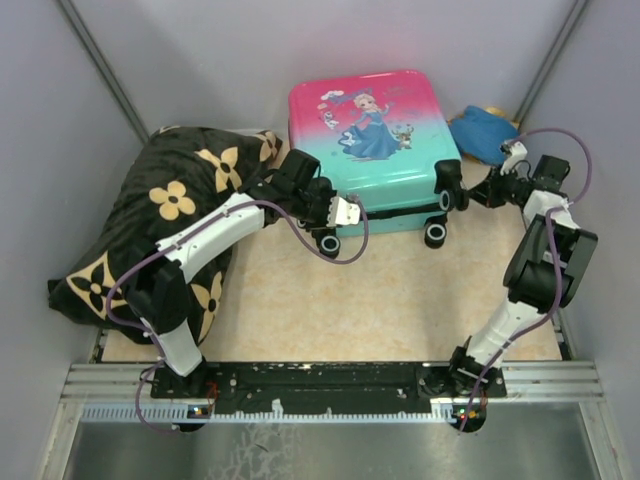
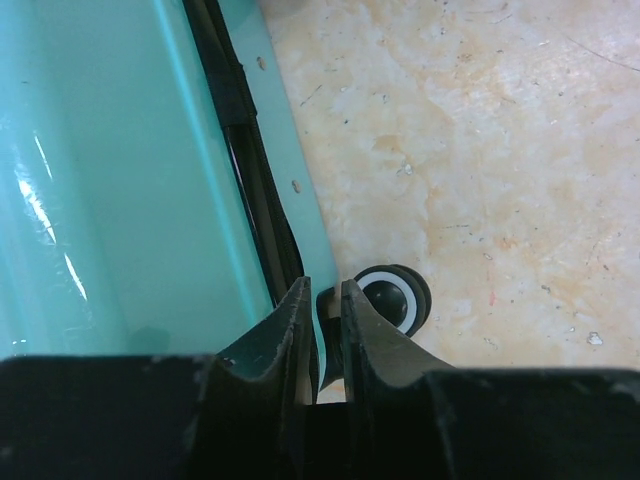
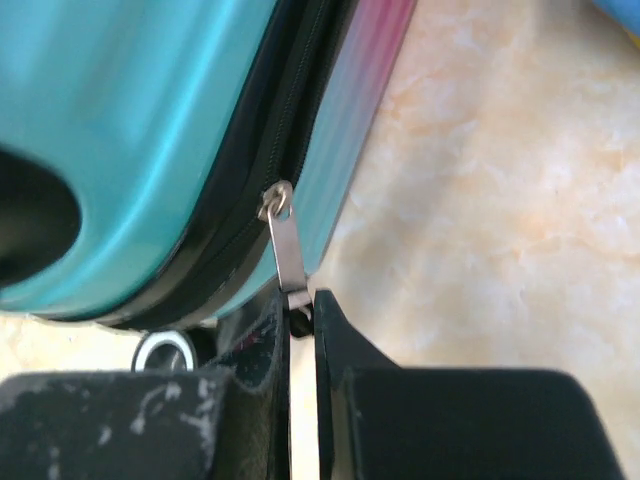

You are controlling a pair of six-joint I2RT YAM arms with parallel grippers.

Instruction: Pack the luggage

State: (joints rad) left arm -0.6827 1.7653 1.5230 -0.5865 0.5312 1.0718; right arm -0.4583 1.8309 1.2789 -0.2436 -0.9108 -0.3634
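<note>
The luggage lies shut and flat at the far middle of the table, princess print up. Right gripper is pinched on the zipper pull at its near-right corner. Left gripper sits by the near-left wheel, fingers nearly together, can't tell if it's grabbing anything.

Robotics lab cell: grey panel walls, aluminium mounting rail.

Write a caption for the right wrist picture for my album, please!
The right tool pinches the silver zipper pull of the teal-and-pink suitcase on a marbled table.
</note>
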